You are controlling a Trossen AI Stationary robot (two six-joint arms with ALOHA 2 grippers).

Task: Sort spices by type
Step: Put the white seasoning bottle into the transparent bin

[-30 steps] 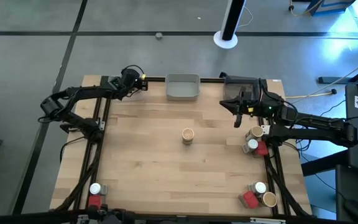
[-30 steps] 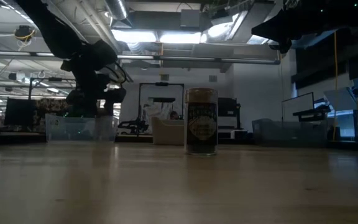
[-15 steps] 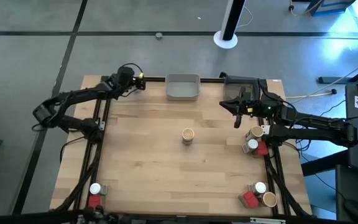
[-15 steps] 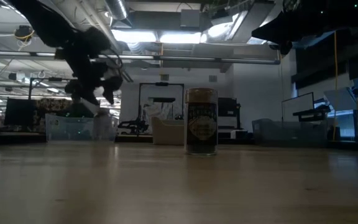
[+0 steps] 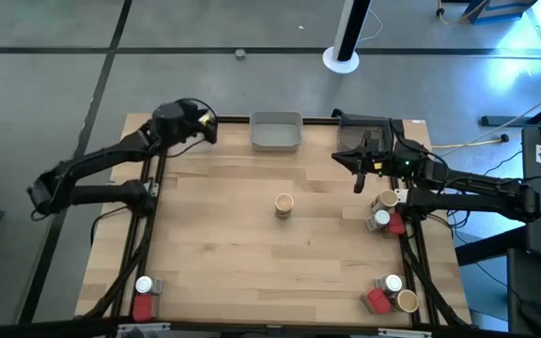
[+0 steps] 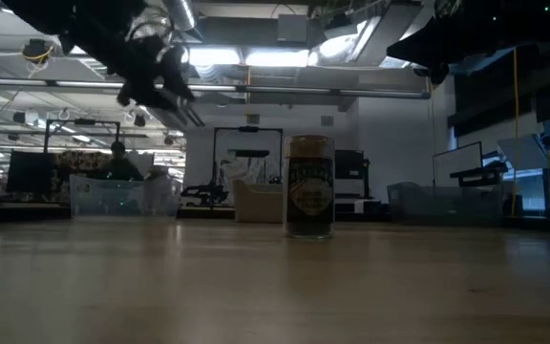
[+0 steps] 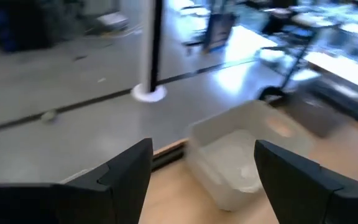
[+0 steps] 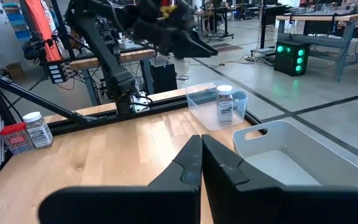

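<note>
A tan-brown jar (image 5: 284,204) (image 6: 309,186) stands upright alone mid-table. Along the right edge stands a cluster of a tan jar (image 5: 387,200), a white-capped jar (image 5: 380,219) and a red packet (image 5: 395,226). A similar trio (image 5: 391,295) sits at the near right corner. A white-capped jar (image 5: 144,284) and a red packet (image 5: 143,304) sit at the near left corner. Another white-capped jar (image 8: 224,104) stands in a clear tray (image 8: 211,107). My left gripper (image 5: 201,128) (image 7: 204,180) hangs open, high over the far left corner. My right gripper (image 5: 358,175) (image 8: 201,155) is shut, in the air near the right cluster.
A grey tray (image 5: 276,130) (image 7: 247,155) sits at the middle of the far edge, with a dark tray (image 5: 363,131) to its right. The clear tray (image 6: 122,196) lies at the far left. Bare wood surrounds the lone jar. Metal frame rails run along both table sides.
My left gripper has risen from just above the clear tray at the far left corner to well above it, and the arm's elbow has swung out toward the table's left. The right arm and all the jars have kept still.
</note>
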